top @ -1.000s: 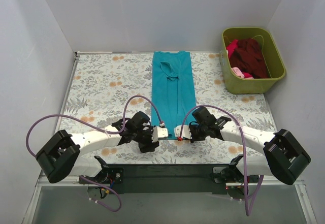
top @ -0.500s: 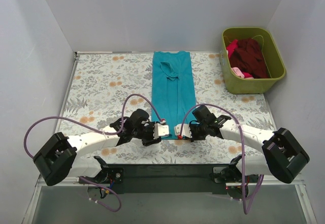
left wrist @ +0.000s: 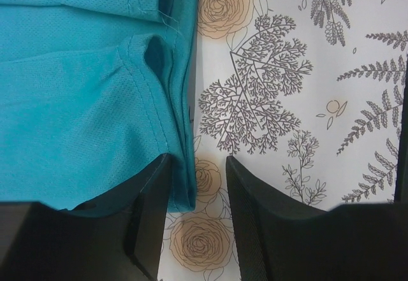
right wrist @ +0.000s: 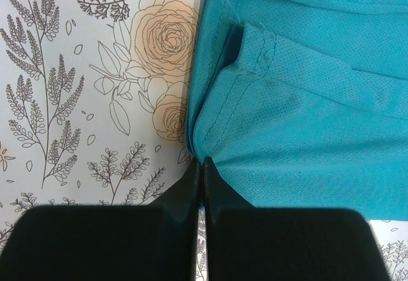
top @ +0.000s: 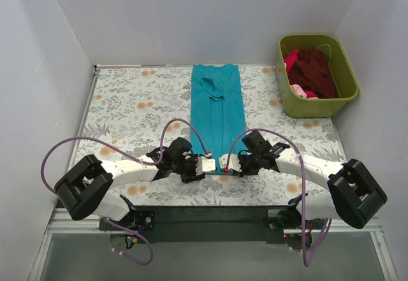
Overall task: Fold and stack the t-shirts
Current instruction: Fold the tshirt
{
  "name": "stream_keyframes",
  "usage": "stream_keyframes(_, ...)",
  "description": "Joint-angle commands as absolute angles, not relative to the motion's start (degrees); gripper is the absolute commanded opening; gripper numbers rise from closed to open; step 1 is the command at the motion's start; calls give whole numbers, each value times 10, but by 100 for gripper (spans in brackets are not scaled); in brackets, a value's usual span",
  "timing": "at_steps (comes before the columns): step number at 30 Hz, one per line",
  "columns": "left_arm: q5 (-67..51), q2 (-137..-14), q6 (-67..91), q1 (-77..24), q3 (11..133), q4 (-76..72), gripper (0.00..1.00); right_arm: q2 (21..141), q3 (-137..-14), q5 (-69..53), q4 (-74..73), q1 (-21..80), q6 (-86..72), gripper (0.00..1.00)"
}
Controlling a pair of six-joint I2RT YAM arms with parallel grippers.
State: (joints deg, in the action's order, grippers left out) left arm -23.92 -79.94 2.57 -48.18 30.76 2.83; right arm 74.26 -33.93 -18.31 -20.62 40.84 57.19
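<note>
The teal t-shirt (top: 217, 112) lies folded into a long narrow strip down the middle of the table. My left gripper (top: 206, 164) is at its near left corner; in the left wrist view the gripper (left wrist: 195, 188) is open, with the shirt's (left wrist: 76, 102) folded edge between the jaws. My right gripper (top: 225, 164) is at the near right corner; in the right wrist view the gripper (right wrist: 204, 169) is shut on the shirt's (right wrist: 306, 102) edge. The dark maroon t-shirt (top: 317, 69) lies in the bin with pink cloth (top: 291, 58).
The olive-green bin (top: 347, 77) stands at the back right, next to the right wall. A floral tablecloth (top: 134, 102) covers the table. White walls close in the left, back and right sides.
My left arm has shifted a little to the right, bringing its open jaws onto the shirt's near left corner. The right gripper has hardly moved.
</note>
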Motion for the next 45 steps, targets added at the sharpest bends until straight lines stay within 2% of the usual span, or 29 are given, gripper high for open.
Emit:
stream_keyframes(1,-215,-816,13,-484,305,39,38,754,-340,-186,-267,404,572,1)
stream_keyframes(4,-221,-822,14,-484,312,50,36,755,-345,-191,-271,403,572,1)
stream_keyframes(19,-227,-850,32,-484,360,127,0,737,-365,-197,-296,394,574,1)
stream_keyframes(29,-316,-745,88,-497,402,223,0,660,-391,-247,-365,399,524,1)
stream_keyframes(35,-325,-681,129,-497,436,274,0,585,-423,-234,-414,399,505,1)
stream_keyframes(45,-341,-747,63,-411,503,267,0,690,-538,-236,-413,322,575,1)
